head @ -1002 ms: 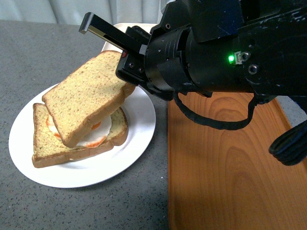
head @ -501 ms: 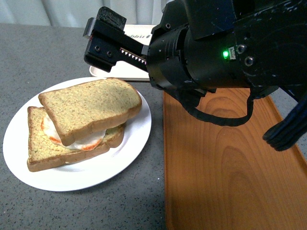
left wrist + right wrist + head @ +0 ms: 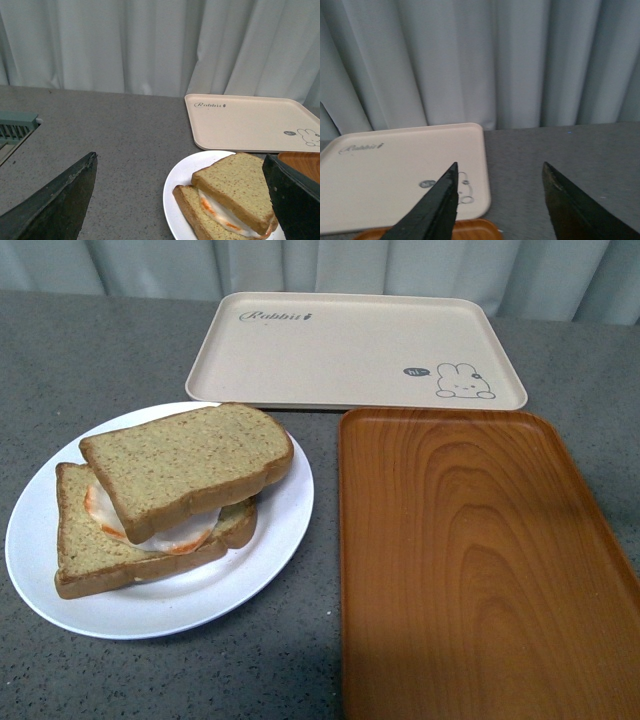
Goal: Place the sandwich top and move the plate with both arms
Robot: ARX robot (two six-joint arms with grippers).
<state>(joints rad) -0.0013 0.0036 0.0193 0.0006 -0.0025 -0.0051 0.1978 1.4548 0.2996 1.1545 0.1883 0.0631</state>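
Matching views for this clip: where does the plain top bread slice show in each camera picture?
Front view: the sandwich top sits left of centre, askew on the egg slice on the plate.
Left wrist view: the sandwich top lies on the plate, nearer the camera than the rabbit-print tray.
Right wrist view: not in it.
Shared landmark: the rabbit-print tray, seen in all three.

Front: sandwich top (image 3: pixel 185 465) hides most of the egg (image 3: pixel 172 536) and lower slice (image 3: pixel 85 540); orange tray (image 3: pixel 470 570) cropped at bottom edge. Left wrist: plate (image 3: pixel 171 192) cut off at bottom, orange tray mostly behind a jaw of the left gripper (image 3: pixel 179 157). Right wrist: beige tray (image 3: pixel 395 185) cropped at frame edge, rabbit print (image 3: pixel 465 182) half behind a jaw of the right gripper (image 3: pixel 500 164), orange tray just a sliver
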